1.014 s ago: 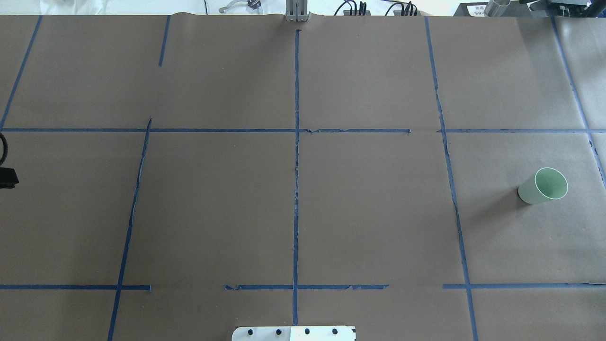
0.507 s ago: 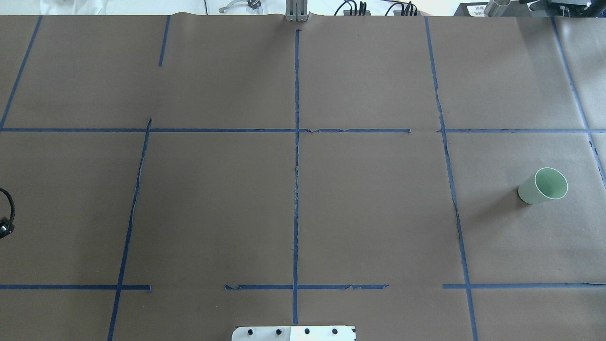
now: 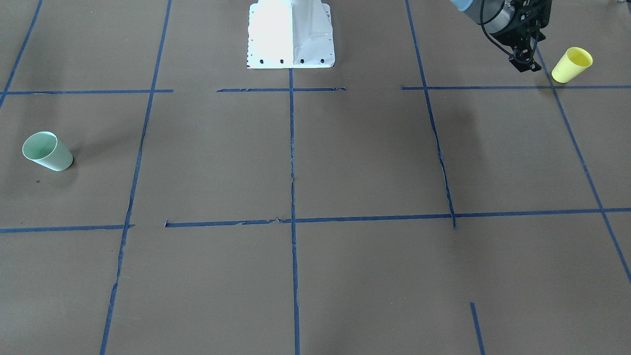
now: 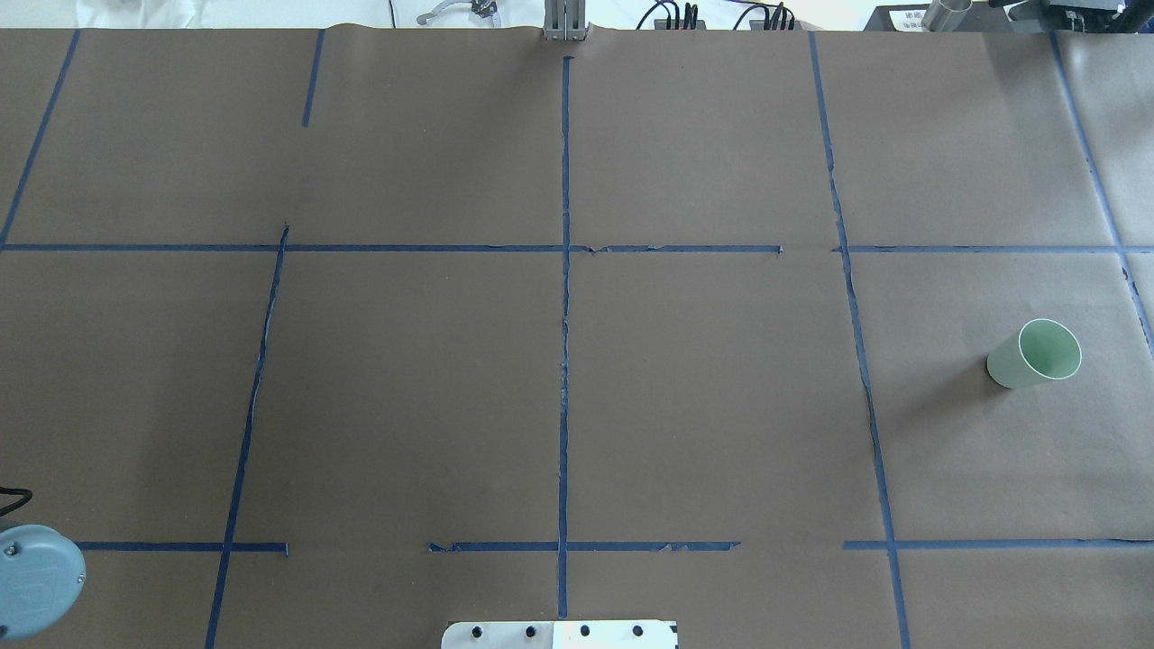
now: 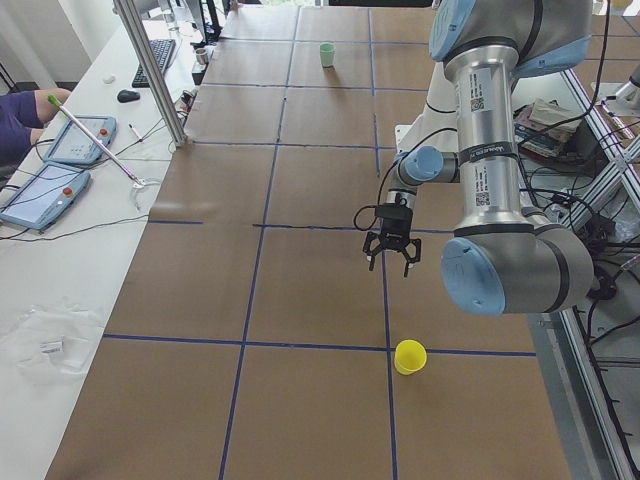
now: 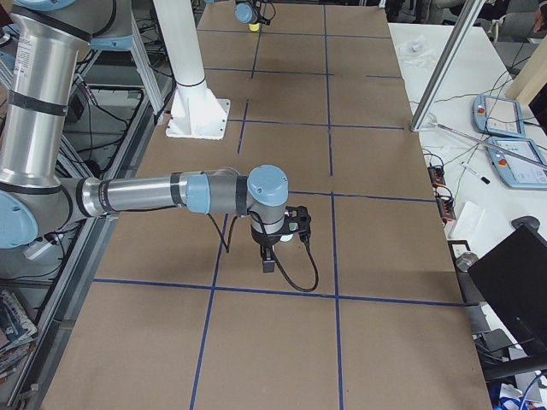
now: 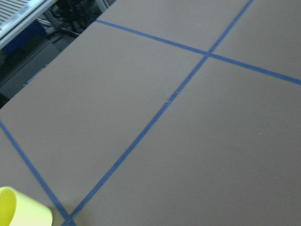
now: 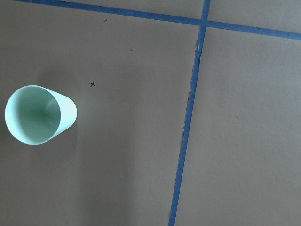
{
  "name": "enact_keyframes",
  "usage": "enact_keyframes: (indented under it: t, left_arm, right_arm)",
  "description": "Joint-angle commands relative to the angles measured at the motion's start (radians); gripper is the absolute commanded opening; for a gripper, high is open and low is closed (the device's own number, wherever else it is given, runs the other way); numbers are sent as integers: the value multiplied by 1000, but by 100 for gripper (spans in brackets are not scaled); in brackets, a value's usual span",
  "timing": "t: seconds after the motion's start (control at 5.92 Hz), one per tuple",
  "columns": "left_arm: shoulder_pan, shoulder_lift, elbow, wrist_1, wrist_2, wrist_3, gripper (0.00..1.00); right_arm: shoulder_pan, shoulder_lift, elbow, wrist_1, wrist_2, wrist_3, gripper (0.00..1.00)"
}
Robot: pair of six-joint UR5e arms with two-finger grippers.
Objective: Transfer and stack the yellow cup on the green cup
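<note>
The yellow cup (image 3: 572, 64) stands upright on the brown table, near the robot's side on its left; it also shows in the exterior left view (image 5: 409, 357) and at the bottom-left corner of the left wrist view (image 7: 21, 212). My left gripper (image 3: 524, 61) hangs open and empty above the table, a short way beside the yellow cup (image 5: 391, 260). The green cup (image 4: 1034, 353) stands upright far to the right (image 3: 47, 151), and shows below in the right wrist view (image 8: 37, 114). My right gripper (image 6: 270, 256) hangs open above the table.
Blue tape lines cross the brown paper. The white robot base (image 3: 291, 34) stands at the near middle edge. The left arm's grey-blue joint cap (image 4: 36, 577) sits at the overhead view's bottom-left. A metal post (image 5: 150, 70) and tablets (image 5: 60, 160) line the operators' side.
The left arm's dark part slid down the overhead view's left edge toward the robot; now its grey-blue joint cap shows at the bottom-left. The green cup has not moved.
</note>
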Motion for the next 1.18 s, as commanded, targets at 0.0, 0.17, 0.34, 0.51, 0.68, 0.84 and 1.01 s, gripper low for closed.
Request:
enact_keyframes:
  t: [0.0, 0.17, 0.34, 0.51, 0.68, 0.84, 1.01]
  left_arm:
    - [6, -13, 132, 18, -18, -266, 100]
    - [11, -13, 200, 7, -18, -311, 100]
    - [26, -10, 242, -2, -19, -339, 100]
    - [64, -10, 309, -54, -21, -366, 100]
    - [103, -10, 393, -120, -21, -376, 100]
    - [123, -8, 456, -176, -21, -376, 100]
    - [132, 2, 484, -212, -21, -376, 100]
  right_arm:
    - [0, 0, 4, 0, 1, 0, 100]
    - [0, 0, 4, 0, 1, -2, 100]
    - [0, 0, 5, 0, 1, 0, 100]
    - [0, 0, 5, 0, 1, -2, 100]
    - [0, 0, 7, 0, 1, -2, 100]
    - [0, 0, 7, 2, -1, -2, 100]
    - [0, 2, 11, 0, -1, -2, 100]
